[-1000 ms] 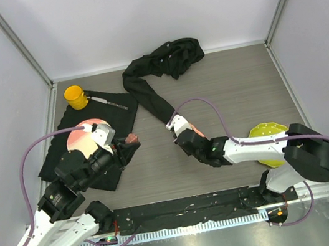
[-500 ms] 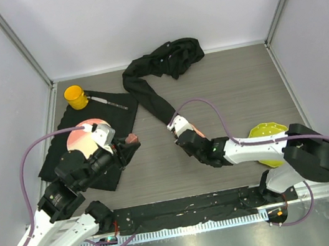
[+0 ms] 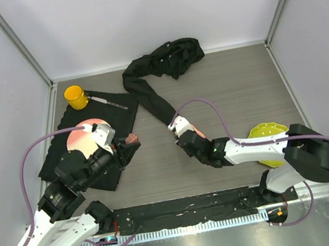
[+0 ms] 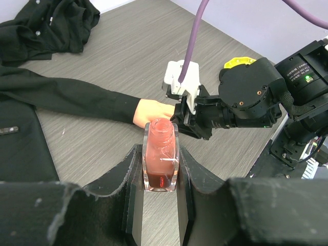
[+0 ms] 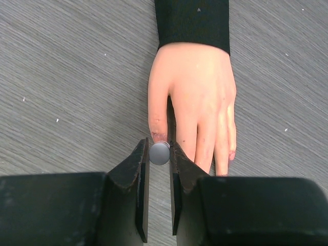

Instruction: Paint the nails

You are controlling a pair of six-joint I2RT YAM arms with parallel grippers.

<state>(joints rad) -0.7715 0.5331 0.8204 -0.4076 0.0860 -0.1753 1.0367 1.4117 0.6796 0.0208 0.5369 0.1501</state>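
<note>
The pale mannequin hand lies palm down on the table, its wrist in a black sleeve. Reddish smears mark the nails at the thumb tip and the little finger tip. My right gripper is shut on a small round grey cap, held right at the thumb's tip. In the top view it covers most of the hand. My left gripper is shut on an uncapped bottle of pinkish-red polish, held left of the hand and above the table.
A black mat at the left carries a yellow cup, a thin dark tool and a pink plate. A yellow-green bowl sits by the right arm. The sleeve ends in a heap of black cloth at the back.
My right gripper has crept slightly to the right over the hand. The left arm and bottle have stayed put.
</note>
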